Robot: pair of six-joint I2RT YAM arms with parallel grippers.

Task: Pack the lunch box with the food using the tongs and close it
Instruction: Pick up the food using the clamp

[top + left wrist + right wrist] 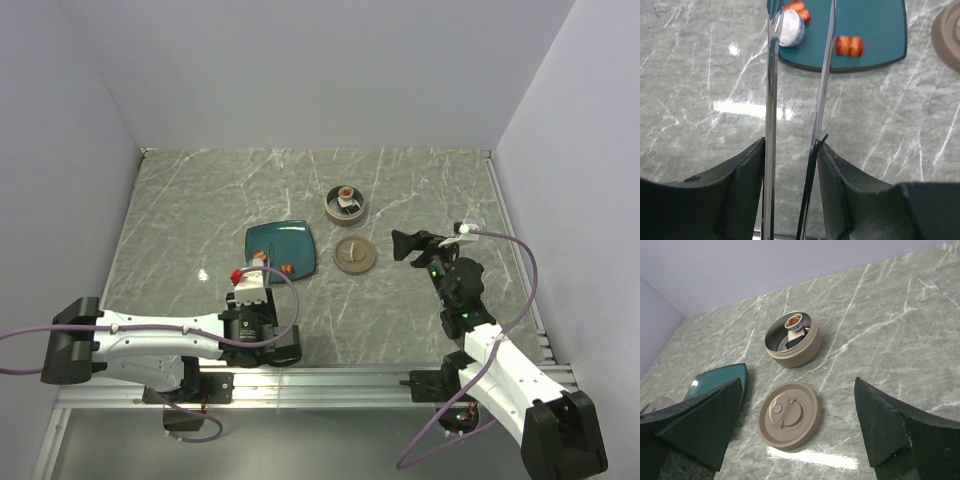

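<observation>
Grey-green marbled surface w/ white veins. Square glossy teal plate. Round tan-brown lid; round metal tin silver inside, tan outside. 2 orange-red food bits; white round w/ blue pattern.

Lunch box: round tin, tan outside, silver inside, left open and upright. 1 red-topped white piece is seen inside. Lid is laid flat nearby, apart. Tongs are clamped in left gripper, arms spread towards teal plate. There 1 white round and 2 orange-red bits are left.
</observation>
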